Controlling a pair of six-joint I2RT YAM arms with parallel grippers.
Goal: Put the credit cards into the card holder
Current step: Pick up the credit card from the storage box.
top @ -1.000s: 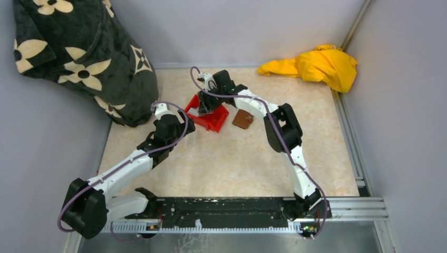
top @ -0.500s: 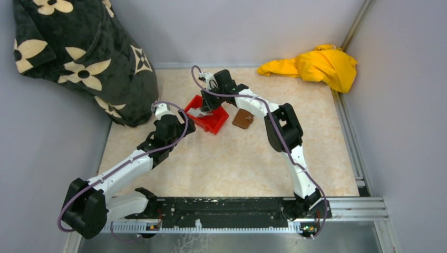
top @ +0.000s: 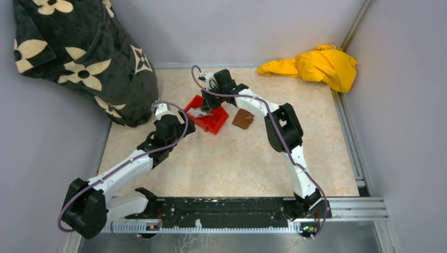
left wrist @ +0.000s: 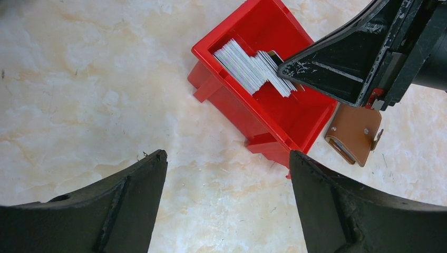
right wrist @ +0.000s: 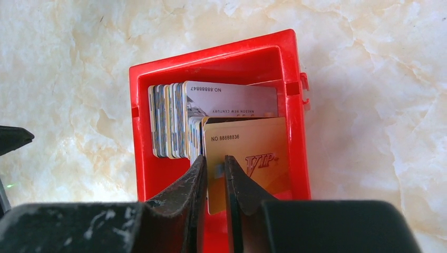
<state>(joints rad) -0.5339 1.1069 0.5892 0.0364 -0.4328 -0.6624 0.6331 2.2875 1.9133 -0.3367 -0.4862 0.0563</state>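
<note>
The right gripper (right wrist: 215, 159) has closed over the last second. Its fingers now stand a sliver apart, pinching an edge among the cards (right wrist: 174, 124) packed in the red bin (right wrist: 211, 52). Tight packing could drag neighbours up. The left gripper (left wrist: 225, 158) gapes empty nearby, and the wallet (left wrist: 354, 132) lies beside the bin.

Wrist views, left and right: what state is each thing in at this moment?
Red bin: upright, holding cards.
Cards: standing on edge, packed in the bin.
Gold card: leaning, pinched at its edge.
Wallet: looks folded shut, beside the bin.
Left gripper: open, empty.
Right gripper: shut on the gold card.
</note>
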